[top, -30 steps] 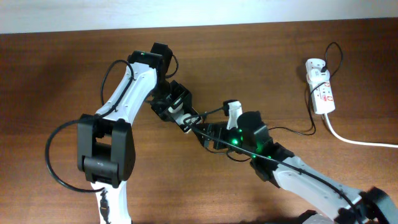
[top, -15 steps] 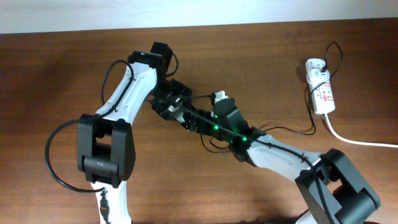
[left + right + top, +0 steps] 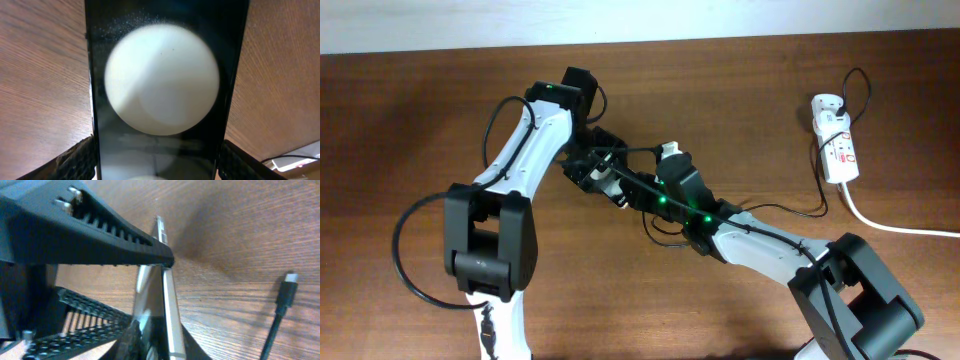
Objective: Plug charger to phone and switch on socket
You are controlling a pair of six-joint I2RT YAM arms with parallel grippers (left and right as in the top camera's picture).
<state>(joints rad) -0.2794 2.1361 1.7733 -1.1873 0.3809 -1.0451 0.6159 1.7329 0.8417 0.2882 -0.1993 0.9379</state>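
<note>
My left gripper (image 3: 603, 168) is shut on the phone (image 3: 617, 190) across its width, near the middle of the table. In the left wrist view the phone (image 3: 160, 90) fills the middle of the frame, a black slab with a big white round spot, and one finger (image 3: 75, 162) presses each side. My right gripper (image 3: 640, 190) meets it from the right. Its wrist view shows the phone (image 3: 167, 300) edge-on with the right gripper (image 3: 161, 342) shut on that thin edge. The charger's plug tip (image 3: 288, 280) lies loose on the wood to the right. The white socket (image 3: 838, 148) sits at the far right.
The thin black charger cable (image 3: 790, 211) runs from the plug block at the socket's far end, loops and trails left under my right arm. A thick white cord (image 3: 895, 226) leaves the socket toward the right edge. A pale wall borders the table's far side.
My right gripper has moved up and left to the phone and closed from wide open onto its edge. The left arm and the phone have stayed put.
</note>
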